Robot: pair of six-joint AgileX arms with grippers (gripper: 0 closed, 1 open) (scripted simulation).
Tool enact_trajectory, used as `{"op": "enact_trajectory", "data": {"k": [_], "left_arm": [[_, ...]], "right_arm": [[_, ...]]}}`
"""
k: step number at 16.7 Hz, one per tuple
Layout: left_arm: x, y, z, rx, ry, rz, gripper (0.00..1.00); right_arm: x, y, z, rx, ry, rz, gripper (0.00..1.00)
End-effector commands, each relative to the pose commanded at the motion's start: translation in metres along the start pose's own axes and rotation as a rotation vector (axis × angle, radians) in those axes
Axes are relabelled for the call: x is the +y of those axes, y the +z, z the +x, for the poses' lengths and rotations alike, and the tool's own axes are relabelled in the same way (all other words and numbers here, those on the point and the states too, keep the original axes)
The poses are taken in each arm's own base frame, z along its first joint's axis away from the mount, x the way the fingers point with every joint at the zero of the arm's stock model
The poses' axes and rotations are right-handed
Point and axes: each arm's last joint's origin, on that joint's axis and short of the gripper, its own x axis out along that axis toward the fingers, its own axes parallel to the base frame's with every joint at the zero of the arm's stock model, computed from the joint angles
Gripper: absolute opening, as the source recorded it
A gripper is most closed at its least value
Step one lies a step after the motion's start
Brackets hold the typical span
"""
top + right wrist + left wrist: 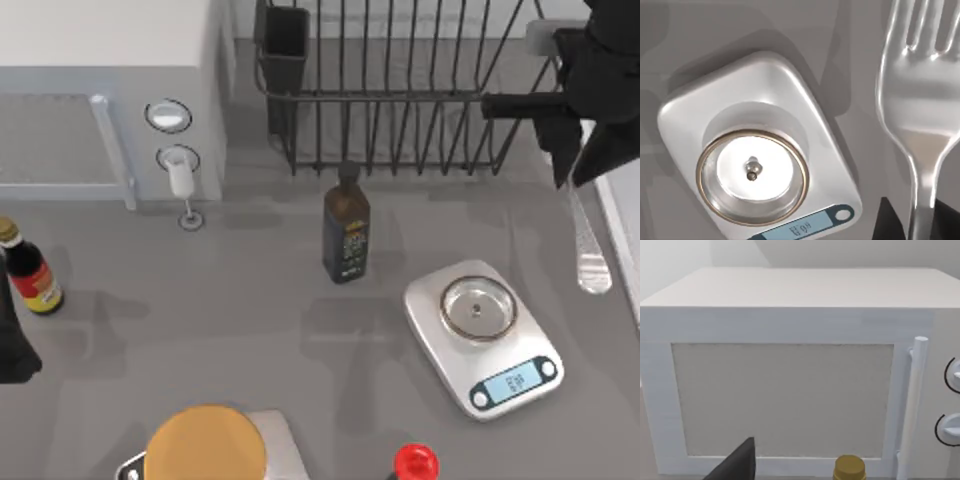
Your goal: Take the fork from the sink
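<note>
Silver and shiny, the slim metal fork hangs at the right edge of the top view, held at one end by the black right gripper, whose fingers are clamped on it. The right wrist view shows the fork's tines above the grey tabletop, just beside the white kitchen scale with a round steel platform. The pale rim of the light grey sink runs just right of the fork. Toward the upper centre stands a black wire dish rack, a dark glass bottle below it. The left arm sits parked at the left edge, facing a white microwave oven.
</note>
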Motion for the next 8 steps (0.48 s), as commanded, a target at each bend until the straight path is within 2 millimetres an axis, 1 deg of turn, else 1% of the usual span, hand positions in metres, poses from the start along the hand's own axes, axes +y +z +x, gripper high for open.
{"op": "enact_trajectory", "data": {"k": [1,3,8], "left_arm": [[0.000,0.000,0.000,0.000,0.000,0.000,1.00],[0.000,0.000,0.000,0.000,0.000,0.000,1.00],[0.000,0.000,0.000,0.000,0.000,0.000,1.00]], "right_arm": [[-0.001,0.001,0.003,0.002,-0.002,0.003,0.00],[-0.002,0.003,0.015,0.006,-0.010,0.013,0.00],[-0.007,0.008,0.064,0.011,-0.024,0.033,0.00]]}}
